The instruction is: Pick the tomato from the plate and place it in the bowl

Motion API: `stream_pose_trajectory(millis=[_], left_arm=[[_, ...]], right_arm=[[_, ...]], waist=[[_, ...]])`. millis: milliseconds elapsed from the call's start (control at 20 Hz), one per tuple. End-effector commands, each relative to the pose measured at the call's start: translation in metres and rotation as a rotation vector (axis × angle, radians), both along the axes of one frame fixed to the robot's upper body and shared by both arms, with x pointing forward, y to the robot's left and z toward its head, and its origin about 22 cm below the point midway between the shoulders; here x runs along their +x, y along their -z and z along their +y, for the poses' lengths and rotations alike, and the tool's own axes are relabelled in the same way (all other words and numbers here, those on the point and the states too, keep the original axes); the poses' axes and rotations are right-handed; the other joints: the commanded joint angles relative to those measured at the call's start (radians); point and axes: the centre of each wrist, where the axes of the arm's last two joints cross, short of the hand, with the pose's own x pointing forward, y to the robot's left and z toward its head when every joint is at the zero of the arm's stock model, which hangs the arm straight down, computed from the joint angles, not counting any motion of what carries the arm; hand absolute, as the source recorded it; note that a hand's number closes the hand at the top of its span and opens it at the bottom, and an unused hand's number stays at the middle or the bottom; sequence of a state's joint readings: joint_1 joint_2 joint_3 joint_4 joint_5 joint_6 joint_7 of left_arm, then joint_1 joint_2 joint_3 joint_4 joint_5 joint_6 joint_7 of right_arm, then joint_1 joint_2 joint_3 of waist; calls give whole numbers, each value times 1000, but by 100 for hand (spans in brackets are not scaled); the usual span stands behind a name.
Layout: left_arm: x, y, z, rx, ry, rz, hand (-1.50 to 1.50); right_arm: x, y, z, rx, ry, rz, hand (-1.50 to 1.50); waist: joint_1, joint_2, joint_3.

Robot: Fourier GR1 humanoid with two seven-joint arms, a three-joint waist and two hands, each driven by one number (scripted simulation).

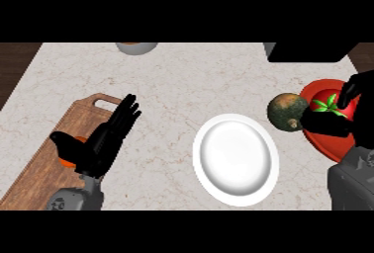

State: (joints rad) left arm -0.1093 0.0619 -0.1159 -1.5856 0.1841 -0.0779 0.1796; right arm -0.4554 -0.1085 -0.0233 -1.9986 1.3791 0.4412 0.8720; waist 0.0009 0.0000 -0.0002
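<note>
Right now the right hand [343,111] is on the tomato [335,106], thumb curled in from below and fingers hooked over the far side, so it is clamped around the fruit. The tomato, green calyx showing, sits on the red plate [321,91] at the counter's right edge, and I can't tell whether it has cleared the plate yet. Just beside it lies a dark green-brown avocado [286,111], touching or nearly touching the thumb. So this looks like the grasp step. Next comes a lift and a carry leftward to the white bowl [235,159], which waits near the counter's middle; the avocado sits close to that path. Over on the left, the left hand [110,136] rests open, fingers straight, above the wooden cutting board [44,163].
</note>
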Motion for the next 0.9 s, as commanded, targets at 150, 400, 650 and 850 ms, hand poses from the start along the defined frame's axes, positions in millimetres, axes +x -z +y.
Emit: stream_pose_trajectory(millis=[150, 400, 650, 850], left_arm=[[-1, 4, 21, 21, -10, -1, 0], [6, 0, -6, 0, 13, -10, 0], [5, -2, -1, 18, 20, -4, 0], [-5, 6, -7, 9, 38, -14, 0]], right_arm=[[29, 28, -87, 45, 62, -45, 150], [68, 45, -133, 18, 86, -10, 150], [102, 64, -152, -45, 107, 41, 150], [101, 99, -183, 5, 195, 270, 150]], waist=[[3, 3, 1], [12, 8, 1], [16, 6, 1], [33, 11, 1]])
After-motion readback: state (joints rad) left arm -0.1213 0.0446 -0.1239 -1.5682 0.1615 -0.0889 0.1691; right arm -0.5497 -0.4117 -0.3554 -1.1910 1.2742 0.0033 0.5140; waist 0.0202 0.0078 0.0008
